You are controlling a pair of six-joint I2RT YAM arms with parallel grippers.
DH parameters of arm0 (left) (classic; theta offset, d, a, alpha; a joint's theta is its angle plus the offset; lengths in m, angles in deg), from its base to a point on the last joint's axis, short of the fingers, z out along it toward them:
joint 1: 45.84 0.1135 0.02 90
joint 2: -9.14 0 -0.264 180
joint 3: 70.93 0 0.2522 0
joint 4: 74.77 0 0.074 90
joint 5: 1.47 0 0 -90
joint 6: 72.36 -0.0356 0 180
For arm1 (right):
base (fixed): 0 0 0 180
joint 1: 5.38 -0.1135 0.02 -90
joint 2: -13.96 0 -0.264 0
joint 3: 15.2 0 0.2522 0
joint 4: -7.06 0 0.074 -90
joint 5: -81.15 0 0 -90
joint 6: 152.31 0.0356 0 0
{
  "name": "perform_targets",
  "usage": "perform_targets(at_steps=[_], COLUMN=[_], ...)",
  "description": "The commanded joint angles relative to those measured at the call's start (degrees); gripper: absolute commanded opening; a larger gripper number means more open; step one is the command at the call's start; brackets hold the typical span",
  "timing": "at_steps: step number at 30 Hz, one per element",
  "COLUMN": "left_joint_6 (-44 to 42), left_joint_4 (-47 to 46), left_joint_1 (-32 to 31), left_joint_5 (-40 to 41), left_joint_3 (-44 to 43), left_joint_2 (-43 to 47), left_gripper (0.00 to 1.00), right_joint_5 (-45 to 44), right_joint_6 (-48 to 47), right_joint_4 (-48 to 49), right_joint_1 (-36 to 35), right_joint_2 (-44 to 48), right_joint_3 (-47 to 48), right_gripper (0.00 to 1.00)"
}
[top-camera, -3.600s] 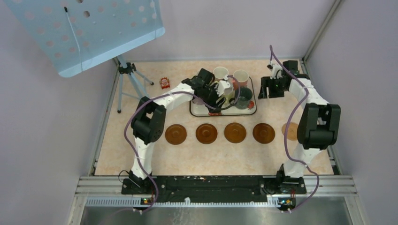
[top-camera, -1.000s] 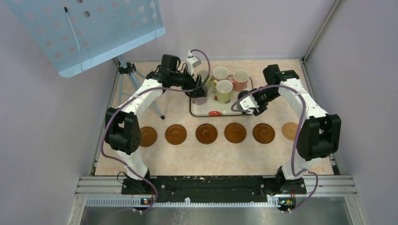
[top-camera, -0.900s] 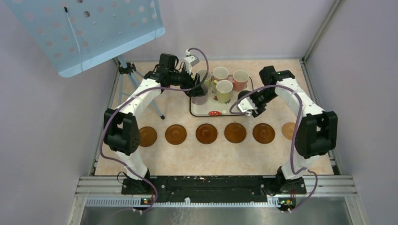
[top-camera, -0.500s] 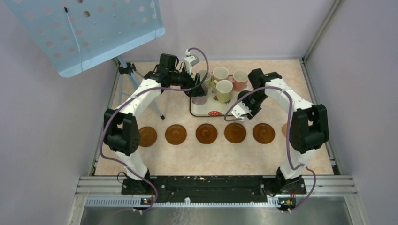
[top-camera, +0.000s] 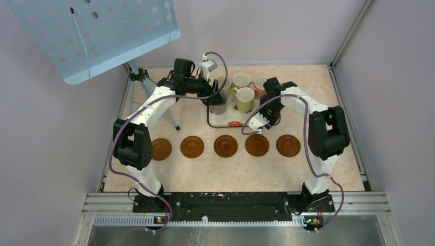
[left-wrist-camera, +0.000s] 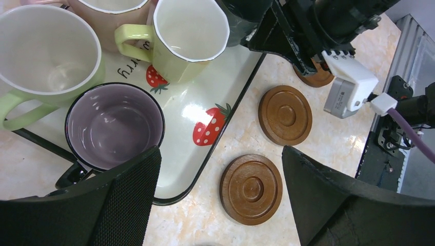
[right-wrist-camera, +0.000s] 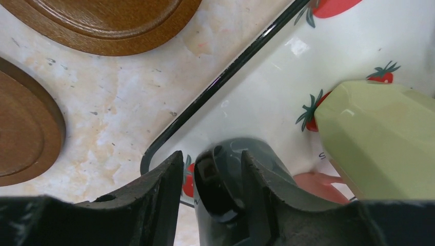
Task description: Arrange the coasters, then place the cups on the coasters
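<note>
A: The pale marbled surface point(top-camera: 231, 174) sits inside lilac walls. Five round brown wooden coasters point(top-camera: 225, 146) show in a row across it, all bare. A sixth may be behind your right arm; I cannot tell.

B: The cups stand on the white strawberry-print tray point(right-wrist-camera: 220, 82) behind that row. Your right tool point(right-wrist-camera: 210, 156) straddles what looks like the handle of the dark green-black glazed cup point(right-wrist-camera: 220, 189), near a corner of the tray and beside a light green cup point(right-wrist-camera: 379, 138). It is partly open with a sliver of gap on one side, so nothing is gripped yet.

A: Your left tool point(left-wrist-camera: 220, 159) gapes wide and empty just over the purple-grey cup point(left-wrist-camera: 115, 125).

B: I judge these cups stiff, slick with glaze, chippable and fairly light. A pinch on the handle could let the cup swing. You might do better on the wall, with one finger inside the rim.
</note>
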Motion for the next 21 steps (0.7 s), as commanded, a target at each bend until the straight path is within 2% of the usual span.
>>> perform_targets(at_steps=[1,8,10,13,14,21], left_joint_6=[0.5,0.3,0.2,0.3,0.3,0.0], left_joint_4=[-2.3,-2.4,-2.5,-2.5,-2.5,-2.4], left_joint_1=[0.2,0.3,0.3,0.4,0.4,0.5], left_joint_5=[-0.8,-0.5,-0.5,-0.7,-0.6,-0.8], left_joint_3=[0.6,1.4,1.3,1.0,1.0,1.5], left_joint_2=[3.5,4.2,4.1,3.9,3.9,4.2], left_gripper=[0.92,0.92,0.92,0.92,0.92,0.92], right_joint_5=[-1.9,-3.2,-3.3,-3.0,-3.1,-6.2], right_joint_6=[-27.1,-25.8,-26.0,-26.6,-27.1,-28.9], right_joint_4=[2.2,3.8,4.0,2.9,3.0,3.6], right_joint_1=[-0.6,-1.1,-1.1,-1.1,-1.1,-1.1], right_joint_2=[-1.3,-2.8,-3.2,-3.2,-3.3,-6.0], right_joint_3=[2.6,4.3,5.0,6.2,6.5,9.3], right_gripper=[0.44,0.31,0.34,0.47,0.49,0.41])
